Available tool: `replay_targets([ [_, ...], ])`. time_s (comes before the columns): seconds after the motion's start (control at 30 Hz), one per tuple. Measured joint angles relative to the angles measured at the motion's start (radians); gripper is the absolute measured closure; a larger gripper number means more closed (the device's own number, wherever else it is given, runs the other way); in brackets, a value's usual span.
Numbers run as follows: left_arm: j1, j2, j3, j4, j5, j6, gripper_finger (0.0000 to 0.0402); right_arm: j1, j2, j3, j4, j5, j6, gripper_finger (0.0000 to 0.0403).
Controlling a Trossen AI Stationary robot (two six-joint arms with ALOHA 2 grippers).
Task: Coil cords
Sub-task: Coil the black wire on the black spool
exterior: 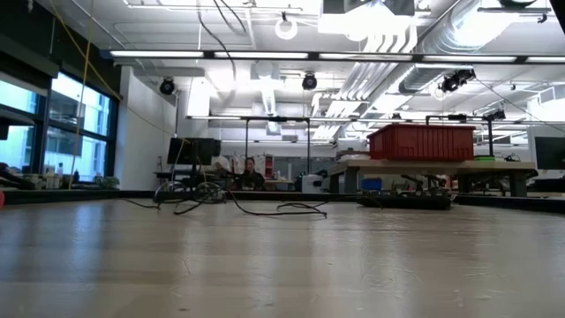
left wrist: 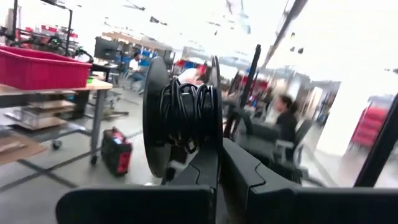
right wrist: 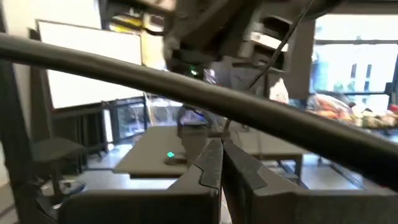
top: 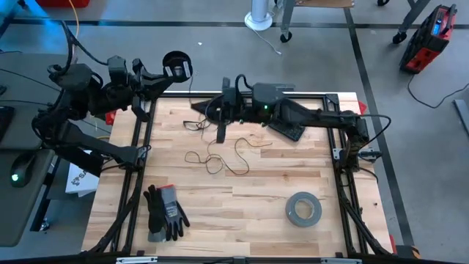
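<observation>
Two claws are closed: the left claw [left wrist: 217,155] grips the spool [left wrist: 183,121] off the wooden surface [top: 256,198], in an office-like room. The right claw [top: 221,132] is pinched above the cord [top: 220,158]; whether it holds cord is hard to tell.

No text, label, brand or number can be read in any view.

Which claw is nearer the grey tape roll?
The right claw. It hangs over the table's far middle, above the cord; the left claw holds the spool past the far left corner.
</observation>
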Motion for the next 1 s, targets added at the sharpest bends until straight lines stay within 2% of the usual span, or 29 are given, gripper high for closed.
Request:
replay_targets([
  [0.17, 0.0, 0.028, 0.0, 0.079, 0.048, -0.135, 0.0401, 0.031, 0.034, 0.0, 0.102, 0.01, -0.018, 0.0402],
  [0.5, 0.0, 0.069, 0.0, 0.095, 0.215, -0.63, 0.0401, 0.032, 0.062, 0.0, 0.255, -0.013, -0.01, 0.0403],
  [0.6, 0.0, 0.084, 0.0, 0.094, 0.254, -0.727, 0.0401, 0.032, 0.064, 0.0, 0.289, -0.042, -0.013, 0.0403],
  [0.73, 0.0, 0.103, 0.0, 0.094, 0.267, -0.766, 0.0401, 0.032, 0.064, 0.0, 0.313, -0.066, -0.013, 0.0403],
  [1.0, 0.0, 0.113, 0.0, 0.093, 0.276, -0.716, 0.0401, 0.044, 0.064, 0.0, 0.323, -0.086, 0.001, 0.0403],
])
